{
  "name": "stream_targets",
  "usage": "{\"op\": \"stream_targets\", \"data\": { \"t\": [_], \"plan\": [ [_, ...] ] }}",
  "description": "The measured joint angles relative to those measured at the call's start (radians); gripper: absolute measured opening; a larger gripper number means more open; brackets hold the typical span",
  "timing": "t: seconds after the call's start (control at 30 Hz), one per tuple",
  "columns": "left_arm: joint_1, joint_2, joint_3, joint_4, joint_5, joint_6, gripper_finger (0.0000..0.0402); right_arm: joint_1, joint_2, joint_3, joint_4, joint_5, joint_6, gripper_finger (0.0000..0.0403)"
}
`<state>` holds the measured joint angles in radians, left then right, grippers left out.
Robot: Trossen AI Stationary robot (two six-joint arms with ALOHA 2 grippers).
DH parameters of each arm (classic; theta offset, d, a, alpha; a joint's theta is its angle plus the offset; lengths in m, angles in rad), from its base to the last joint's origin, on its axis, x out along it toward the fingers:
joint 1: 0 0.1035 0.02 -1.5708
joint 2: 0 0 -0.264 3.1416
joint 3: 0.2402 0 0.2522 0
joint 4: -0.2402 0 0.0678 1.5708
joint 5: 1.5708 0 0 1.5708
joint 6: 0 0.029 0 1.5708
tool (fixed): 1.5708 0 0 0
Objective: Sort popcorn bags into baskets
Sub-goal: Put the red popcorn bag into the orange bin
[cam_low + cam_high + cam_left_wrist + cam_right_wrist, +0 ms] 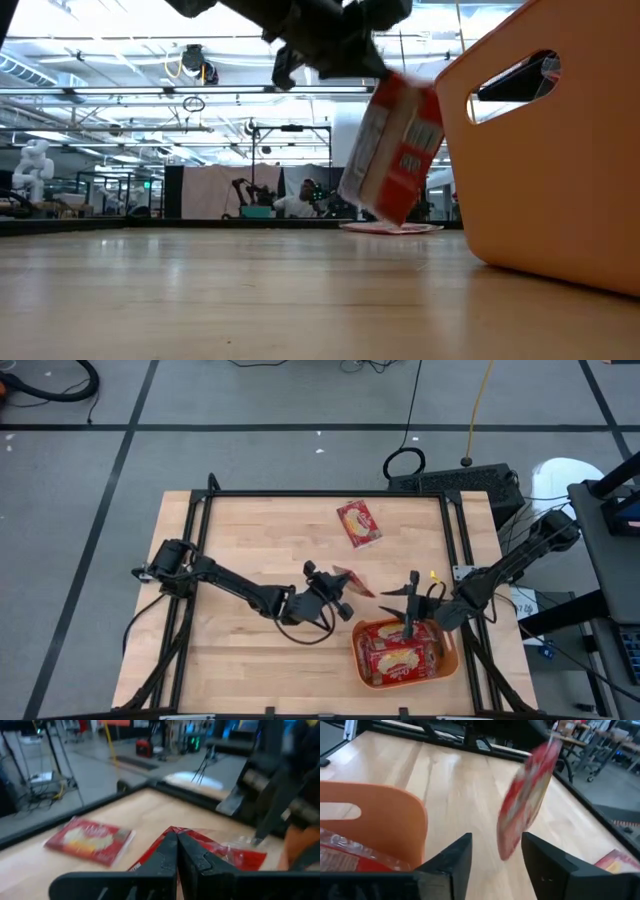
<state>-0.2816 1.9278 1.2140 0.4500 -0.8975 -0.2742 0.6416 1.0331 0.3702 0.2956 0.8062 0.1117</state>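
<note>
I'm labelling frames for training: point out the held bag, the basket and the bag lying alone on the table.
held bag (393,150), low view, on its red face
basket (560,160), low view, on its orange end wall
lone bag (359,523), high view, on its label

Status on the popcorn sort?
Done: several bags sit in the orange basket, with the open right gripper above it. In hand: the left gripper, shut, lifts one bag clear of the table. Left: one bag flat near the far edge.

A wooden table (250,540) carries one red popcorn bag (359,523) and an orange basket (447,668).
</note>
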Motion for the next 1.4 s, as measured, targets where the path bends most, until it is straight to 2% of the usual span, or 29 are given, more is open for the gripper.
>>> {"op": "stream_targets", "data": {
  "t": [0.17, 0.37, 0.6, 0.77, 0.93, 1.07, 1.13, 1.27, 1.4],
  "plan": [
    [-0.002, 0.000, 0.000, 0.125, 0.035, 0.081, 0.0000, 0.000, 0.030, 0.000, 0.023, 0.003, 0.074, 0.0191],
    [0.001, 0.000, 0.000, 0.233, 0.092, 0.116, 0.0000, -0.022, 0.091, 0.000, 0.129, 0.014, 0.055, 0.0207],
    [0.001, 0.000, 0.000, 0.328, 0.157, 0.139, 0.0000, -0.033, 0.162, 0.000, 0.328, 0.156, -0.038, 0.0196],
    [-0.011, 0.000, 0.000, 0.330, 0.165, 0.128, 0.0000, -0.033, 0.177, 0.000, 0.429, 0.131, -0.126, 0.0154],
    [-0.028, 0.000, 0.000, 0.330, 0.189, 0.129, 0.0000, -0.033, 0.178, 0.000, 0.434, 0.129, -0.150, 0.0084],
    [-0.043, 0.000, 0.000, 0.317, 0.237, 0.134, 0.0000, -0.032, 0.176, 0.000, 0.432, 0.054, -0.152, 0.0026],
    [-0.051, 0.000, 0.001, 0.310, 0.257, 0.144, 0.0002, -0.031, 0.174, -0.001, 0.431, 0.027, -0.155, 0.0015],
    [-0.074, 0.000, 0.002, 0.285, 0.261, 0.198, 0.0033, -0.019, 0.164, -0.001, 0.416, 0.022, -0.179, 0.0033],
    [-0.115, -0.001, 0.002, 0.247, 0.267, 0.220, 0.0113, 0.005, 0.134, -0.001, 0.372, -0.027, -0.286, 0.0048]
  ]
}}
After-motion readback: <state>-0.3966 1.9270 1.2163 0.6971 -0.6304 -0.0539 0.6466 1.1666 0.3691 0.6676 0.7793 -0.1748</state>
